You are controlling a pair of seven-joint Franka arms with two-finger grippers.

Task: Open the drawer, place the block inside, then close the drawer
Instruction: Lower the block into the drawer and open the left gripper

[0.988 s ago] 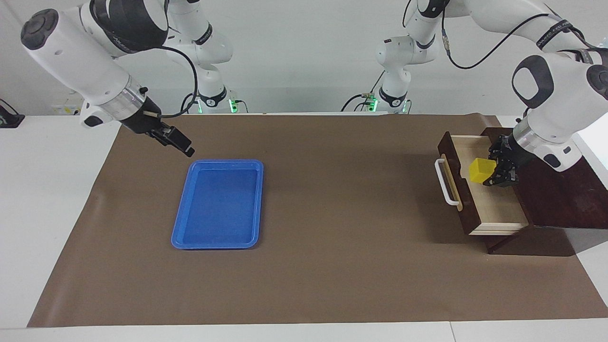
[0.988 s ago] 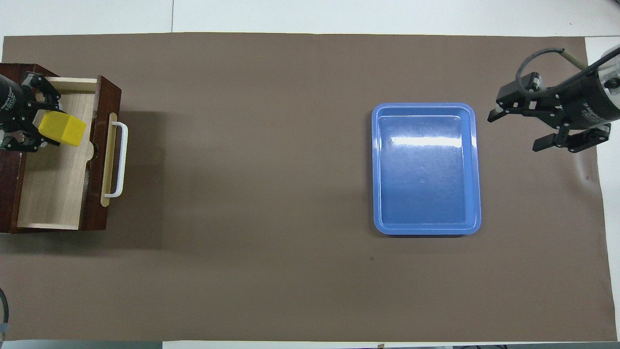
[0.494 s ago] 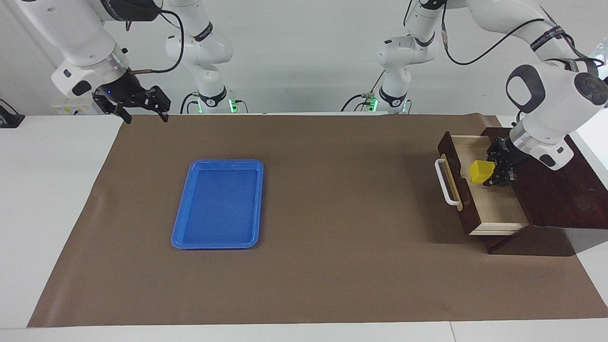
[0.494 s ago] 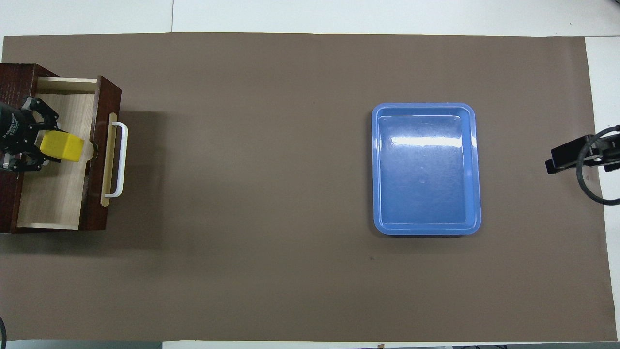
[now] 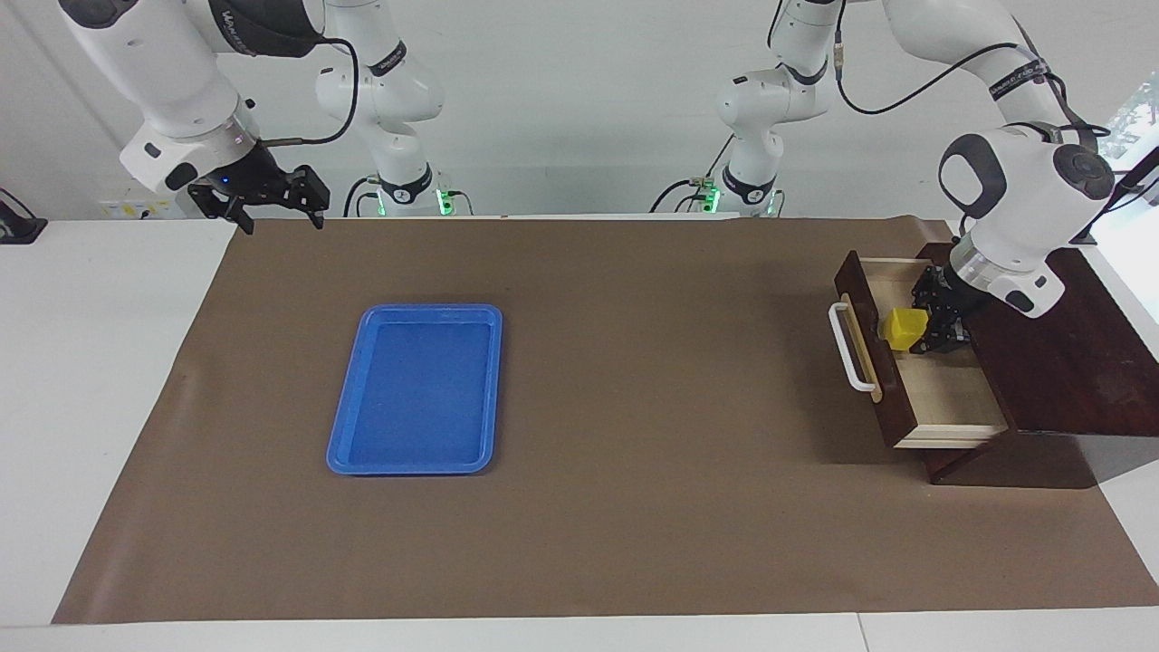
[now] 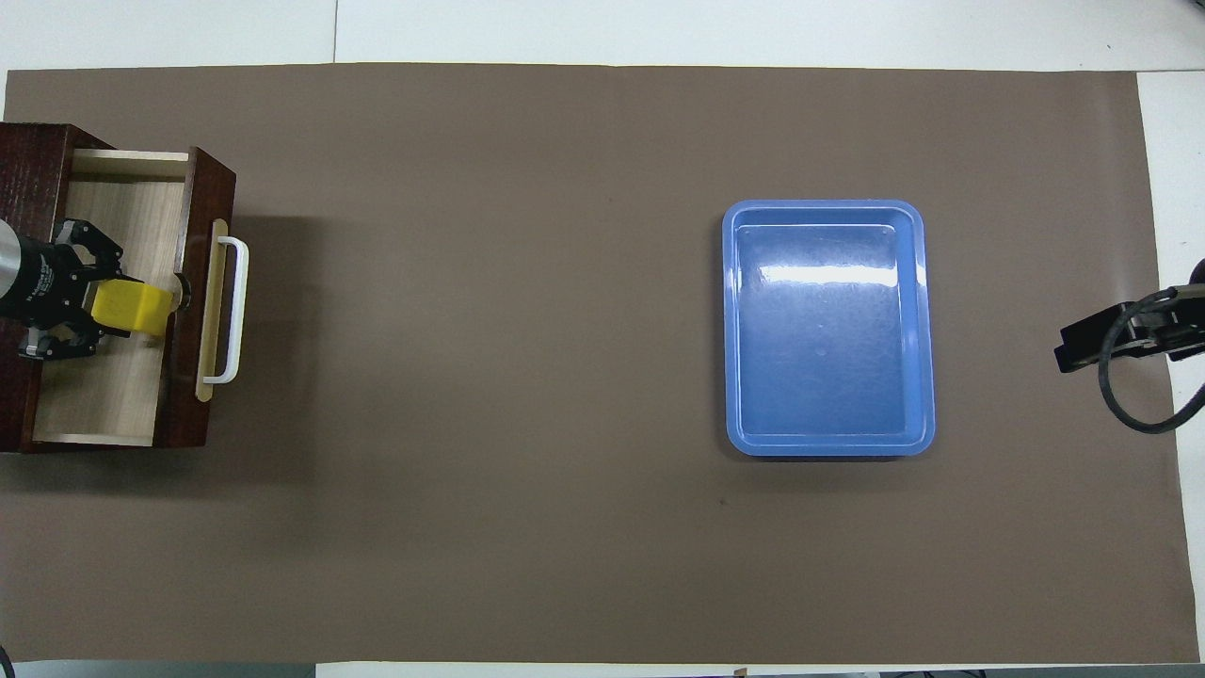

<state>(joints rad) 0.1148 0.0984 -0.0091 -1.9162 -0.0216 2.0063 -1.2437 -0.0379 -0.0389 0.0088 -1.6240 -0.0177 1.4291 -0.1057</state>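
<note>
The drawer (image 5: 933, 389) stands pulled out at the left arm's end of the table. The left gripper (image 5: 916, 331) reaches down into it, fingers closed on the block (image 5: 905, 328), which sits low inside the drawer, close to its front panel. The right gripper (image 5: 270, 215) hangs with fingers spread and nothing between them, over the mat's (image 5: 634, 380) edge by the right arm's base. The tray (image 5: 362, 457) lies on the mat.

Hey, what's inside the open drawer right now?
Inside the drawer is the yellow block, gripped by the left hand low over the pale wood bottom. The wood under the block and hand is covered; the rest shows bare.
</note>
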